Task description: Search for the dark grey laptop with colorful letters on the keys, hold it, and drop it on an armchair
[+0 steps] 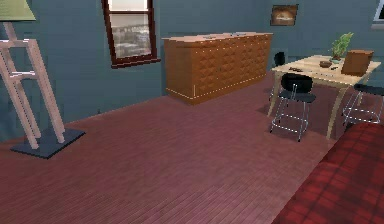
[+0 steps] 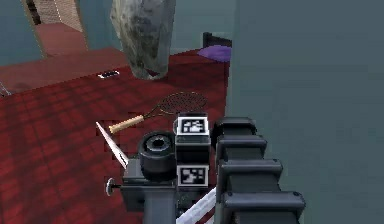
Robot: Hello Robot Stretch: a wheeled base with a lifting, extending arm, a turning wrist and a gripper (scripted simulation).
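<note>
Red plaid upholstery (image 2: 60, 120) spreads under the arm (image 2: 250, 185), a dark bar that ends in two white marker squares (image 2: 191, 127). Left of those squares sit the fingers (image 2: 125, 184), low over the plaid. Whether they are spread, pressed together or holding anything cannot be told, since things lie on the plaid right behind them.

Just beyond the fingers a thin pale bar (image 2: 108, 138) lies slantwise. A little farther out a tennis racket (image 2: 178, 103) lies flat, its wooden handle pointing toward that bar. Farther still, a small dark flat thing (image 2: 105, 74) lies on the plaid near a mottled grey mass (image 2: 140, 35) that hangs from the top edge. On the arm's other side from the fingers stands a teal wall (image 2: 310, 80), with a purple cushion (image 2: 215, 48) at its corner.

Well apart from the fingers, ahead, a wooden drawer cabinet (image 1: 218, 65) stands against the wall beside a red-framed window (image 1: 130, 30). A pale wooden surface (image 1: 305, 68) carries a potted plant (image 1: 342, 43), a brown box (image 1: 357, 62) and a small dark thing (image 1: 325, 63). A black stool (image 1: 295, 95) stands at it, and red plaid upholstery (image 1: 340, 180) shows at the lower right. Where the laptop lies cannot be told.
</note>
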